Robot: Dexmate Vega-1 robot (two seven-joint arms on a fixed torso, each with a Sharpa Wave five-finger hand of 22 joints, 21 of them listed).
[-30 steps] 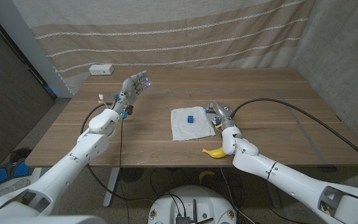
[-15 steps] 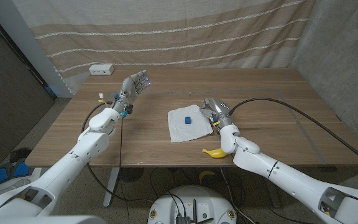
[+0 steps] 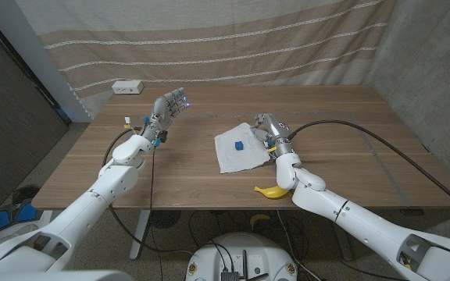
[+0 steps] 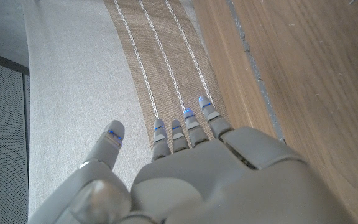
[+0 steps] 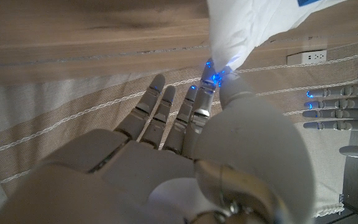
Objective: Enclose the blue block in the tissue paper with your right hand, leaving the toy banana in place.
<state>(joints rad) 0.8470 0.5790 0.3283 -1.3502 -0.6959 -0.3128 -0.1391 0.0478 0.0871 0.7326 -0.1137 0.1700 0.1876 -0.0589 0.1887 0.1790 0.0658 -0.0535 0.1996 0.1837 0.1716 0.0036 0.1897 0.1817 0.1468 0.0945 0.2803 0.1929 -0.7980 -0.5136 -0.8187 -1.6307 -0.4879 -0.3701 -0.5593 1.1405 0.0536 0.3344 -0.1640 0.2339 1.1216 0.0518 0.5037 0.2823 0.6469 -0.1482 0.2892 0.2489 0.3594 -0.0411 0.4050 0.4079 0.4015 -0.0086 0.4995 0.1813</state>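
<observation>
- The right hand [image 3: 266, 127] pinched the far right corner of the tissue [image 3: 237, 151] between thumb and a finger, the corner lifted off the table [image 3: 350, 140]; the wrist view showed the white sheet [image 5: 253, 25] caught at the fingertips [image 5: 211, 78].
- The blue block [image 3: 240, 145] sat on the tissue near its middle, just left of that hand.
- The banana [image 3: 269, 191] lay near the table's front edge, on the near side of the tissue and apart from it.
- The left hand [image 3: 169, 106] was raised well to the left of the tissue, fingers apart, holding nothing.
- To do this fold well, I judged the corner should be carried up and over toward the block, low and slow, so the sheet would not drag the block along or sweep toward the banana.
- The wrist view cut off most of the tissue, and how firmly the corner was gripped was hard to judge.
</observation>
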